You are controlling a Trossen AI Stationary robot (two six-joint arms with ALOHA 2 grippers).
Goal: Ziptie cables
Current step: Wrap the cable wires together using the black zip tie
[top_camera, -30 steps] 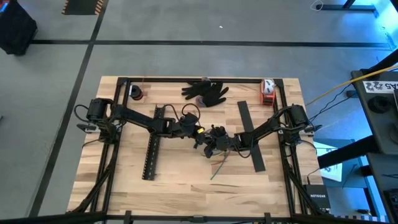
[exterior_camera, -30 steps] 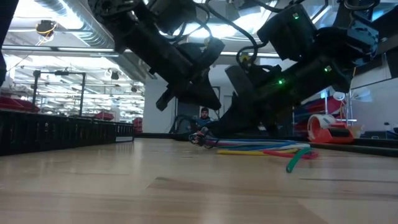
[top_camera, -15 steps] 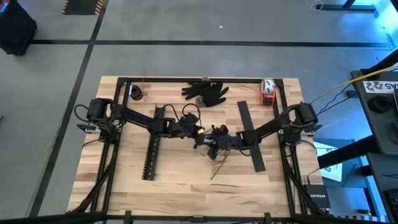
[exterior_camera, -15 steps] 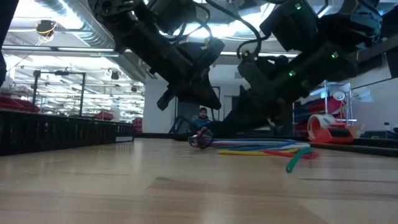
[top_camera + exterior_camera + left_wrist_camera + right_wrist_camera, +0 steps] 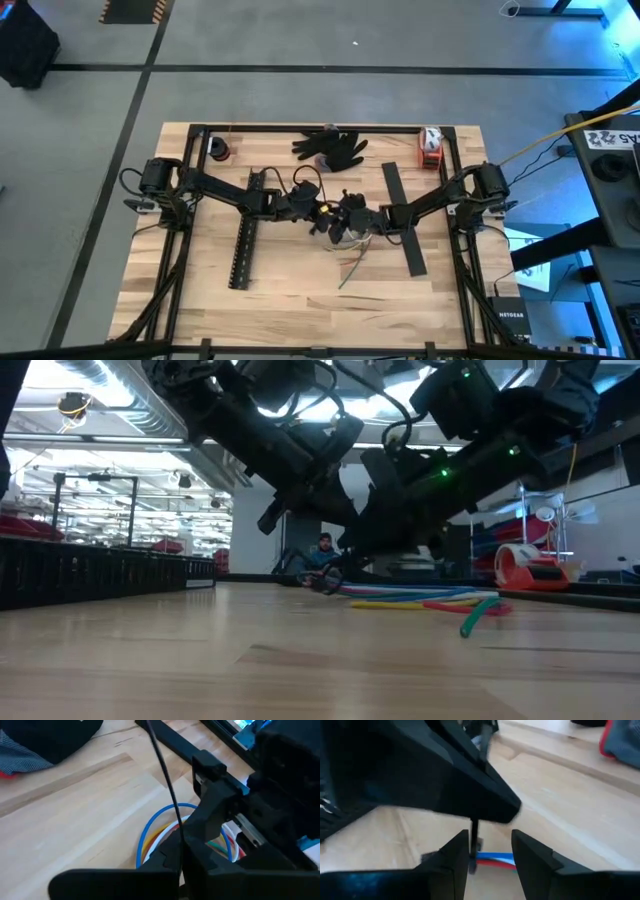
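Observation:
The cables (image 5: 350, 252) are a small bundle of blue, white, yellow, red and green wires lying on the wooden table; one end curls into a loop (image 5: 152, 832). My left gripper (image 5: 322, 212) hovers just above that loop, shut on a thin dark strip (image 5: 167, 785). My right gripper (image 5: 343, 218) faces it from the table's right, open. Its two fingers (image 5: 452, 855) stand on either side of the same strip (image 5: 474, 842), with the cables (image 5: 492, 860) just below. My left gripper pinches the thin dark strip between its two shut fingers, at the strip's near part (image 5: 179, 851). The fingers come slanting down from the table's left. The strip sticks out straight past the fingertips, lifted above the cable loop. My right gripper has the strip in its gap, close to one finger; whether it touches, I cannot tell.
A long black slotted channel (image 5: 245, 240) lies left of centre and a flat black bar (image 5: 403, 218) right of centre. Black gloves (image 5: 332, 147), a small dark roll (image 5: 219, 149) and a red-and-white tape dispenser (image 5: 430, 146) sit along the far edge. A person (image 5: 322, 548) shows far behind.
My right gripper has risen and moved toward the table's far edge, close up to my left gripper. The cables have stayed on the table.

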